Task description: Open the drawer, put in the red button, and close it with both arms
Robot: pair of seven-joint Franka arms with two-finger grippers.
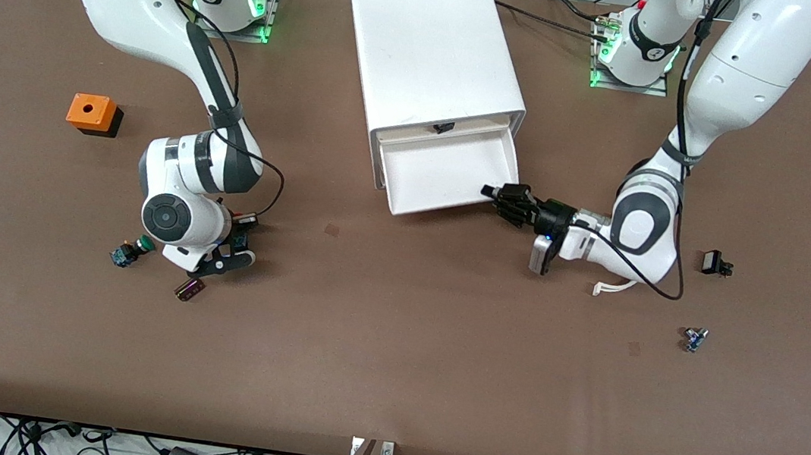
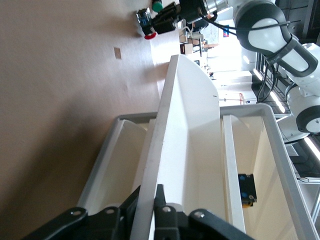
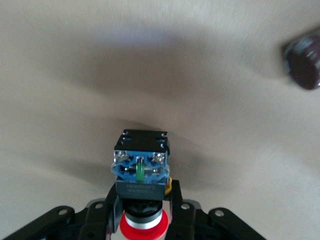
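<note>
Surface: a brown table is carrying a white cabinet set between the two arm bases, its front facing the front camera.

Orange box: sitting toward the right arm's end of the table, well apart from the work.

Green button: lying on the table just beside the right arm's wrist, not the part wanted.

Right gripper: hanging low over the table toward the right arm's end, near a small dark part; its jaws are closing on the black body of the red button.

Red button: being held in the right gripper, red cap toward the wrist and bluish base pointing away; whether it is clear of the table cannot be told.

Drawer: standing pulled out of the cabinet toward the front camera, tray showing nothing inside.

Left gripper: reaching in level from the left arm's end, jaws pinching the front wall of the drawer at its corner.

Key relation: the drawer is lying toward the left arm's end from the held button, so the right arm, the only one carrying it, is probably going to travel across and lower it base-first.

Small parts: resting near the left arm, unused.
</note>
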